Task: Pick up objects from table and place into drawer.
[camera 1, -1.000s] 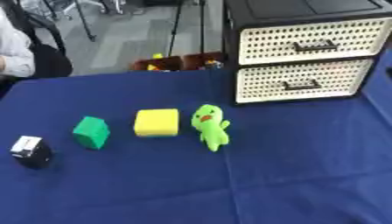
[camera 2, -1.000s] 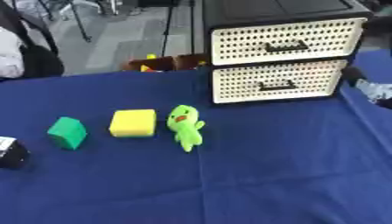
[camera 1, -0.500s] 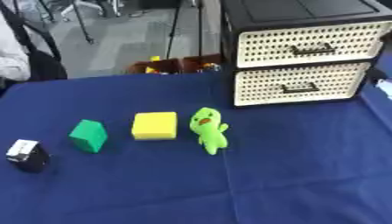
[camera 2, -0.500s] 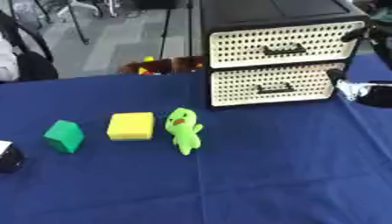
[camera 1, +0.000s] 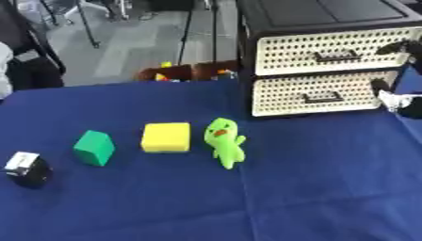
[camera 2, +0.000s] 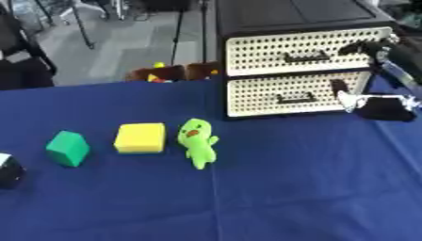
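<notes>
Reaching in from the right, the right hand (camera 2: 375, 75) now hangs beside the drawer unit (camera 2: 301, 66), fingers spread, grasping nothing. Both handles lie just left of it; the green toy (camera 2: 196, 147) sits well apart, nearer and leftward.

Both drawers (camera 2: 293, 75) shut — bare cloth (camera 2: 313, 179) before them, toys left.

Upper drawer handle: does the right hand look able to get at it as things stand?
Probably yes. The right hand is beside the drawer unit, and nothing stands between it and the upper drawer handle.
</notes>
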Robot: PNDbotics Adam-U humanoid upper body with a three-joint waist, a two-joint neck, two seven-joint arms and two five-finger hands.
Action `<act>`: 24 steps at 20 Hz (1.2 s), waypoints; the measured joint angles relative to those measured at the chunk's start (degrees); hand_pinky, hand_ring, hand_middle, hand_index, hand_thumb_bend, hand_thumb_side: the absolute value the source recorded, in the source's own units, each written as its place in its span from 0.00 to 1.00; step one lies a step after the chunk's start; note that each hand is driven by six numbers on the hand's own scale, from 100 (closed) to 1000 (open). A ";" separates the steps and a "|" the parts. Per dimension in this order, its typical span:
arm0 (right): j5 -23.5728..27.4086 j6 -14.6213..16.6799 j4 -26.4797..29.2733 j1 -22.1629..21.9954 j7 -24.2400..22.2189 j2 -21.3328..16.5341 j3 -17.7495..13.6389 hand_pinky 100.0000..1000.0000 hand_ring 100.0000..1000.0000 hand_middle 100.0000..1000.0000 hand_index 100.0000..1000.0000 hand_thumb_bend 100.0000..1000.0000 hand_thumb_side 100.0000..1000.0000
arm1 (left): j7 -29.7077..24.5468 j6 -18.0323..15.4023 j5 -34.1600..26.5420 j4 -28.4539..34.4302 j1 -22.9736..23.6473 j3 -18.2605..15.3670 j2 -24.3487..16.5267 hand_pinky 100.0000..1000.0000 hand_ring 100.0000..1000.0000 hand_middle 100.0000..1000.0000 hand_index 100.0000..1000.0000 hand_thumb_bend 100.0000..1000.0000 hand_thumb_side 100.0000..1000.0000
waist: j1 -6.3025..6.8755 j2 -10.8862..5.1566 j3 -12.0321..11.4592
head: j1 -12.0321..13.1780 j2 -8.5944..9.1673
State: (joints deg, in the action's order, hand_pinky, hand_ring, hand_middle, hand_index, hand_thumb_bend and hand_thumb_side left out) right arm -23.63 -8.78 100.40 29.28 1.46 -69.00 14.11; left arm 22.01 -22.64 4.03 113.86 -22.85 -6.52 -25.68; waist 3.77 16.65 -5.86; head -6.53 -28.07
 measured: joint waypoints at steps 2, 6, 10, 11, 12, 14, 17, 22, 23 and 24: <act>0.00 0.13 -0.16 0.79 -1.94 0.63 0.56 0.00 0.13 0.00 0.83 0.29 0.52 | -0.12 0.10 -0.04 0.00 -0.16 0.02 0.00 0.43 0.52 0.63 0.85 0.18 0.85 | 0.01 0.08 -0.17 | -0.19 0.04; -0.32 0.64 -1.17 2.31 -5.86 1.85 1.52 0.00 0.13 0.00 0.84 0.30 0.51 | -0.24 0.19 -0.20 0.00 -0.40 0.04 0.01 0.43 0.52 0.63 0.85 0.18 0.85 | 0.02 0.35 -0.45 | -0.68 0.26; -1.61 1.36 -3.72 4.13 -9.73 3.28 2.39 0.00 0.13 0.00 0.85 0.30 0.48 | -0.42 0.27 -0.31 0.00 -0.45 0.17 0.03 0.42 0.52 0.63 0.85 0.17 0.85 | 0.01 0.64 -0.57 | -1.19 0.56; -2.03 1.69 -4.44 4.58 -10.74 3.67 2.54 0.00 0.13 0.00 0.84 0.31 0.49 | -0.44 0.27 -0.36 0.00 -0.46 0.21 0.03 0.42 0.52 0.63 0.85 0.17 0.85 | 0.01 0.75 -0.65 | -1.22 0.58; -2.44 2.03 -5.12 4.97 -11.71 4.03 2.58 0.00 0.13 0.00 0.84 0.32 0.51 | -0.45 0.28 -0.41 0.00 -0.46 0.26 0.03 0.42 0.51 0.63 0.85 0.17 0.85 | 0.01 0.83 -0.75 | -1.27 0.65; -3.18 2.59 -6.55 5.76 -13.60 4.70 2.68 0.00 0.13 0.00 0.85 0.34 0.53 | -0.47 0.29 -0.44 0.00 -0.46 0.31 0.04 0.42 0.51 0.63 0.85 0.16 0.85 | -0.02 1.04 -0.86 | -1.45 0.97; -4.29 3.25 -8.76 7.09 -16.54 5.89 2.69 0.00 0.13 0.00 0.85 0.35 0.53 | -0.53 0.36 -0.46 0.00 -0.49 0.33 0.07 0.42 0.51 0.63 0.85 0.16 0.85 | -0.03 1.47 -1.00 | -1.67 1.25; -5.74 3.64 -11.67 9.73 -21.37 7.98 2.19 0.00 0.13 0.00 0.85 0.34 0.51 | -0.66 0.49 -0.47 0.00 -0.74 0.34 0.50 0.42 0.51 0.62 0.86 0.16 0.85 | -0.07 2.37 -1.79 | -2.13 1.69; -5.98 3.64 -12.17 10.29 -22.30 8.36 1.99 0.00 0.13 0.00 0.85 0.34 0.51 | -0.68 0.50 -0.47 0.00 -0.83 0.34 0.50 0.42 0.51 0.62 0.86 0.16 0.85 | -0.12 2.52 -2.00 | -2.20 1.87; -6.14 3.66 -12.63 10.86 -23.33 8.80 1.75 0.00 0.13 0.00 0.85 0.34 0.51 | -0.69 0.51 -0.47 0.00 -0.87 0.34 0.50 0.42 0.51 0.62 0.86 0.15 0.85 | -0.20 2.71 -2.18 | -2.26 2.05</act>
State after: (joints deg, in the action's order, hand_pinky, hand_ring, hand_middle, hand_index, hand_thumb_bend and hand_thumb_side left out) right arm -29.76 -5.12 87.77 40.14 -21.87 -60.21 15.87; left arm 21.33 -22.13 3.56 113.86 -23.72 -6.18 -25.18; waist 3.57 19.37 -8.04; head -8.79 -26.02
